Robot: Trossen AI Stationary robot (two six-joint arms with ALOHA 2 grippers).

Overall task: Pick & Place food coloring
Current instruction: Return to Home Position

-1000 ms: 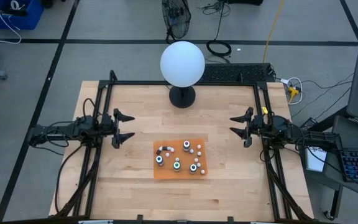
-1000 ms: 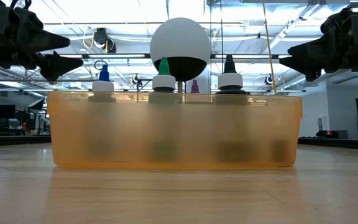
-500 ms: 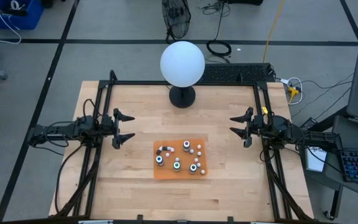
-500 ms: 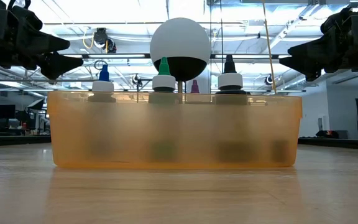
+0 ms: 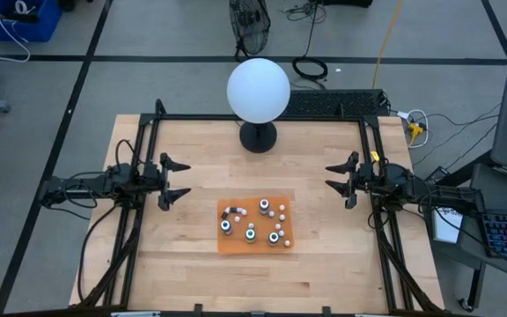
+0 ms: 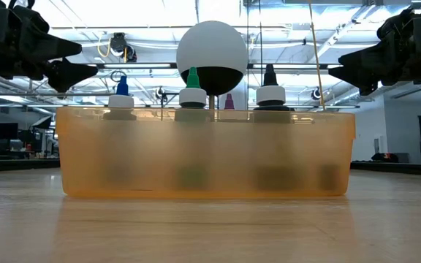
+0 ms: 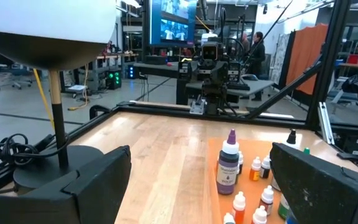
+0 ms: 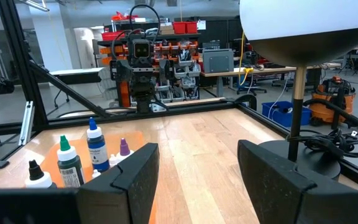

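The food coloring bottles [image 5: 252,224] stand upright in an orange tray [image 5: 236,246] at the table's middle, toward the near edge. The low view shows blue [image 6: 121,93], green [image 6: 192,86] and black [image 6: 270,85] tips above the tray's wall [image 6: 207,157]. A purple bottle [image 7: 229,165] shows in the left wrist view; blue [image 8: 94,149] and green [image 8: 68,165] ones show in the right wrist view. My left gripper [image 5: 179,180] hovers open and level, left of the tray. My right gripper [image 5: 335,179] hovers open and level, right of it. Both hold nothing.
A big white globe [image 5: 258,90] on a black base [image 5: 258,137] stands at the table's far middle. Black frame rails [image 5: 372,158] run along the left, right and far sides. Bare wood lies between each gripper and the tray.
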